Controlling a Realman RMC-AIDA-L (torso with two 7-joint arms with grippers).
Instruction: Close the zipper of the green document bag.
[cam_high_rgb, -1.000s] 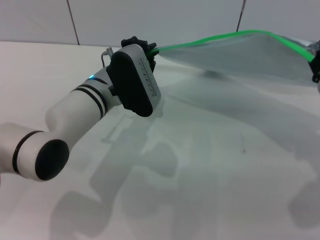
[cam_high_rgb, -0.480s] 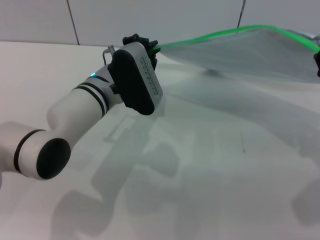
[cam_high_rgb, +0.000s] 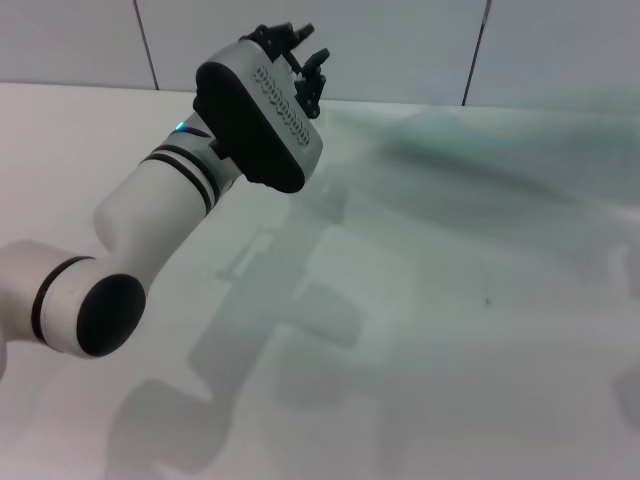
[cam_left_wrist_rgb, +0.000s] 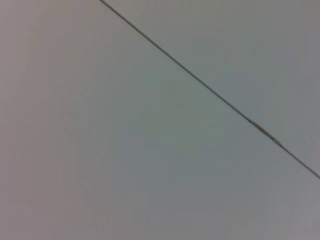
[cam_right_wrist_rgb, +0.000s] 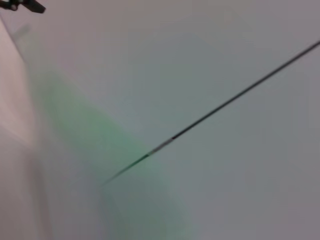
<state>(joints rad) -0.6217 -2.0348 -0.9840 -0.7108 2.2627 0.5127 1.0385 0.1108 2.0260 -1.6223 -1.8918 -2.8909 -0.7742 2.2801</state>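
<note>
Rising from the lower left of the head view, the left arm is a smooth white cylinder with black ring joints and a rounded black cap at the elbow, ending in a glossy black oval wrist housing tilted up toward the wall. The left pincer (cam_high_rgb: 305, 55) sits at the top of that housing, raised above the bench (cam_high_rgb: 430, 360) in front of the pale tiled wall (cam_high_rgb: 400, 40); its short black fingers stand slightly apart with nothing between them, so it looks open and empty. The green document bag (cam_high_rgb: 500, 150) appears only as a blurred, translucent pale grey-green smear stretched across the upper right of the head view, reaching off the right edge; its outline is too soft to tell whether it lies flat or hangs lifted. The zipper cannot be made out as a separate strip. The right pincer is not visible in any view. The bench is a matte white surface crossed by soft grey shadows of the arm. The left wrist view shows only flat grey wall tile with one thin dark seam. The right wrist view shows the same tile and seam, with a hazy green blur (cam_right_wrist_rgb: 105, 145) of the bag across it.
</note>
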